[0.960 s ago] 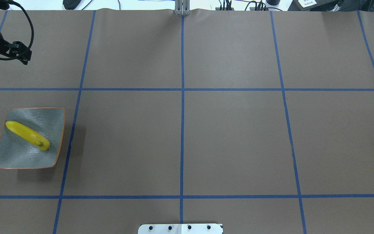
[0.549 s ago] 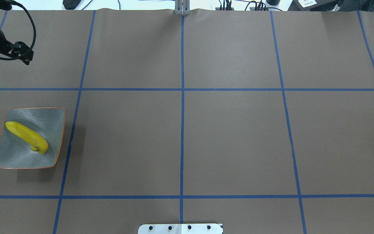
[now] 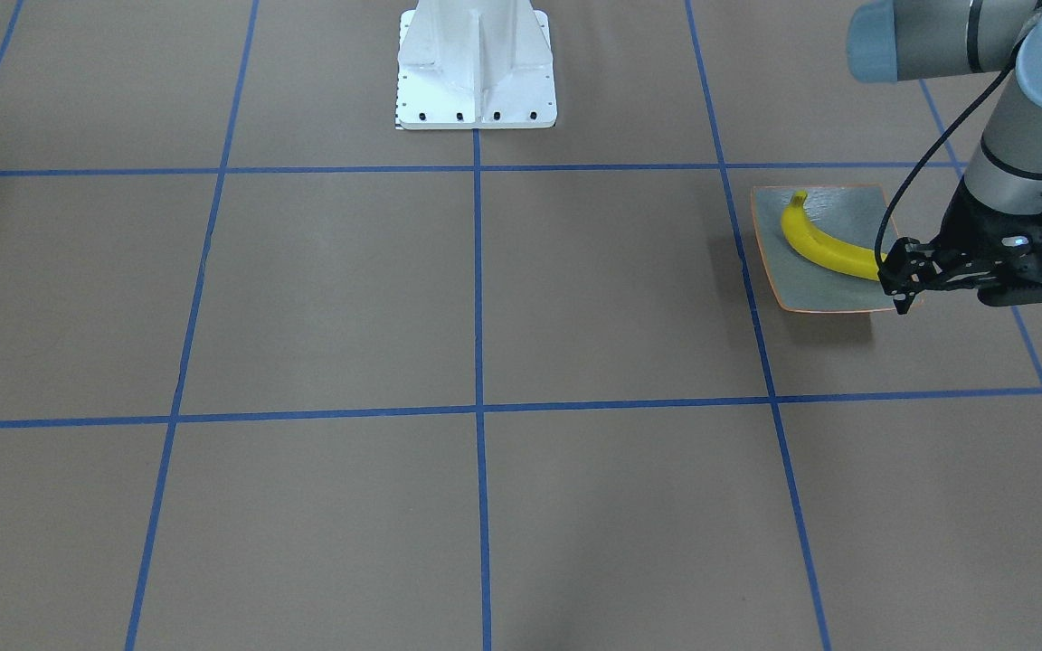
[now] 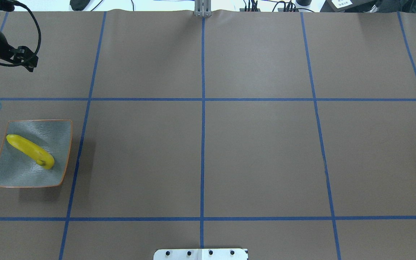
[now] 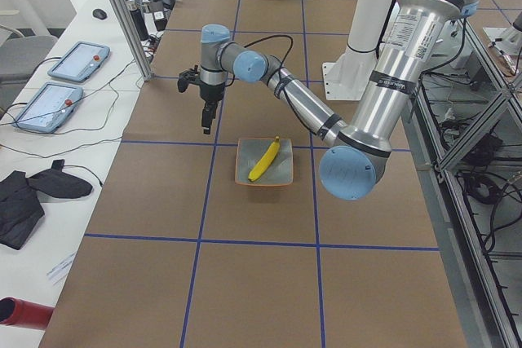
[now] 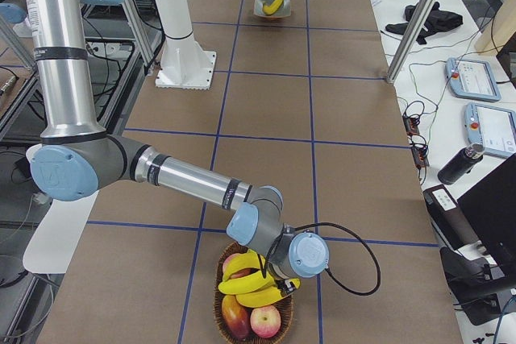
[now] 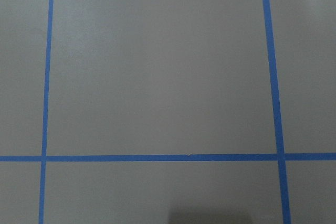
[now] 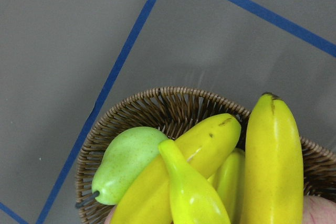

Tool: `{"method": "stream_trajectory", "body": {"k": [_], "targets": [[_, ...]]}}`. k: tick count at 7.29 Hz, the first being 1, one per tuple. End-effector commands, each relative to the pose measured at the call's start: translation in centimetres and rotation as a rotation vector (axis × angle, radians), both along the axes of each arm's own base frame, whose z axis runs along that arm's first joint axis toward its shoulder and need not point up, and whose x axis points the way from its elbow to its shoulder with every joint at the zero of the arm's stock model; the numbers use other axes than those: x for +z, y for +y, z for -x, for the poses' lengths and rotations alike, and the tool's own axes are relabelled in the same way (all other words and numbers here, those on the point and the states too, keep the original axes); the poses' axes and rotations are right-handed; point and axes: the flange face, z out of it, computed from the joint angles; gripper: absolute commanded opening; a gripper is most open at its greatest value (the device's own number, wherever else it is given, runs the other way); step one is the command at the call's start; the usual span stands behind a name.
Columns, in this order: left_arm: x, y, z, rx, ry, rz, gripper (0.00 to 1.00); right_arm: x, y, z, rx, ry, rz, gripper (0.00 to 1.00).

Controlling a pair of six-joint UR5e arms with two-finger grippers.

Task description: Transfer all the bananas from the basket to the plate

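Observation:
One yellow banana (image 4: 31,151) lies diagonally on the square grey-green plate (image 4: 16,177) at the table's left side; the front view shows the same banana (image 3: 824,249) on the plate (image 3: 833,294). My left gripper (image 4: 29,58) hovers open and empty above the table beyond the plate, and appears as the left gripper (image 3: 901,276) by the plate's corner. At the table's other end, several bananas (image 6: 246,283) fill the wicker basket (image 6: 219,308). The right gripper (image 6: 282,283) is down among them; I cannot tell whether it is open or shut. The right wrist view shows bananas (image 8: 273,161) in the basket (image 8: 168,100), no fingers.
A green pear (image 8: 128,163) and red apples (image 6: 266,321) share the basket. The white robot base (image 3: 476,63) stands mid-table at the robot's edge. A bench with tablets (image 5: 77,61) and a metal post (image 5: 122,14) border the far side.
The banana has settled and rolled a little on the plate. My left gripper has barely moved.

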Motion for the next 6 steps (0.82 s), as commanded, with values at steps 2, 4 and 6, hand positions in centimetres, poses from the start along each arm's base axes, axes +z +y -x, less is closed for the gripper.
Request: {"method": "stream_trajectory", "body": {"k": [2,4,6], "targets": [[0.18,-0.13,-0.17,0.001,-0.002,0.004,1.0,0.8,0.14,1.01,-0.026,0.001,0.015,0.99],[0.04,-0.07,-0.14,-0.001,0.0,0.002,1.0,1.0,0.31,0.97,-0.029,0.01,0.02,0.98],[-0.05,-0.1,-0.16,-0.001,0.001,0.0,1.0,0.5,-0.63,1.91,-0.056,0.021,0.011,0.78]]}}
